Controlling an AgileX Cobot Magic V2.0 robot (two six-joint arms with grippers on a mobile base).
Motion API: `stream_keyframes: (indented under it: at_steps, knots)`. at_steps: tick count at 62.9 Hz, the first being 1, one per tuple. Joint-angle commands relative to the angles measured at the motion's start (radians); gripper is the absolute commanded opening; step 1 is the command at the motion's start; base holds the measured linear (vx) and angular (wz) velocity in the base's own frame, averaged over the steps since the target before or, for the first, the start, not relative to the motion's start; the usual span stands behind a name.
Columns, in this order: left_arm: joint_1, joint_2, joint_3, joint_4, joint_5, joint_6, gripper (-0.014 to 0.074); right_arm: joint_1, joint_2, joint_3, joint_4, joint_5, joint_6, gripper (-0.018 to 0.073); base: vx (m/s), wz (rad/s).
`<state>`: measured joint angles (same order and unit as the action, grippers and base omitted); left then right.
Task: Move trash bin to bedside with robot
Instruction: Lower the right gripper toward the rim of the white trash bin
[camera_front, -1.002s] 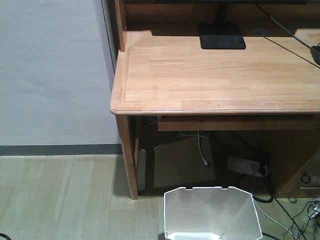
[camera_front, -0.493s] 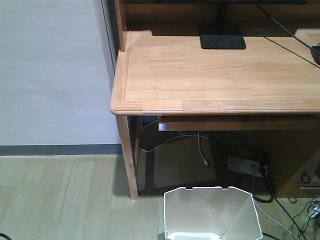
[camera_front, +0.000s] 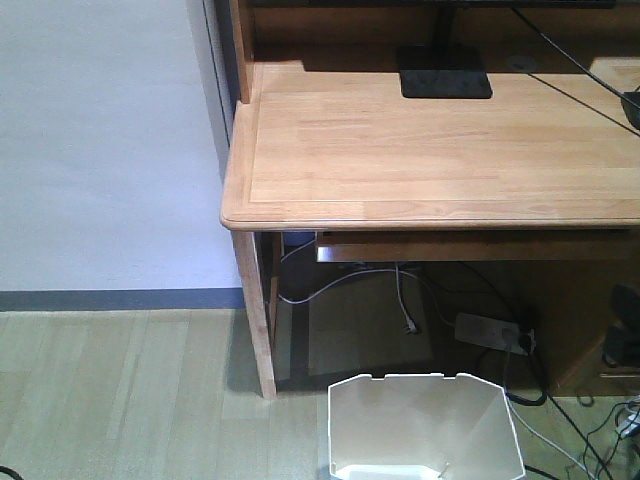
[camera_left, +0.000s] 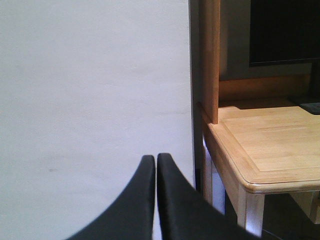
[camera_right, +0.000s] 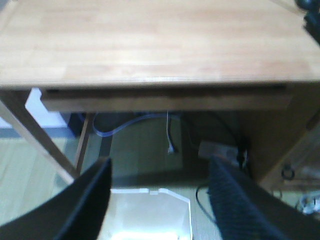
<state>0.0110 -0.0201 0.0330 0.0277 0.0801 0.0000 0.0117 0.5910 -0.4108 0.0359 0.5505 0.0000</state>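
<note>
Hovering near trash bin (camera_right: 150, 212), right gripper (camera_right: 160, 161) jaws wide; left gripper (camera_left: 155, 156) jaws pressed together, empty.

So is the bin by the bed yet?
Not yet. Nothing looks done: the bin stands on the floor by the desk, and no bed is in view. In hand: the right pincer hangs open above the bin, not touching it. The left pincer is shut, facing the wall. Left to do: grab the bin and take it to the bed.
</note>
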Motion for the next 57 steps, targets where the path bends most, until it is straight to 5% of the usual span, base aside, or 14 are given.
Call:
stream_keyframes:
  at_steps: [1,22,41,57]
  knots:
    - [-0.006,-0.008,0.013,-0.009,-0.074,-0.014,-0.0006,-0.003,0.105,-0.085,-0.01,-0.005,0.019,0.0508,0.0,0.0]
    - [-0.006,-0.008,0.013,-0.009,-0.074,-0.014,-0.0006,-0.003,0.509,-0.251,-0.024,0.13,0.015,0.051,0.0,0.0]
    - [-0.006,-0.008,0.013,-0.009,-0.074,-0.014,-0.0006,-0.007,0.81,-0.26,-0.036,0.046,-0.021,0.0509,0.0,0.0]
    - [-0.006,-0.008,0.013,-0.009,-0.074,-0.014,-0.0006,-0.146,1.019,-0.26,0.038,-0.043,-0.119,0.0509,0.0,0.0]
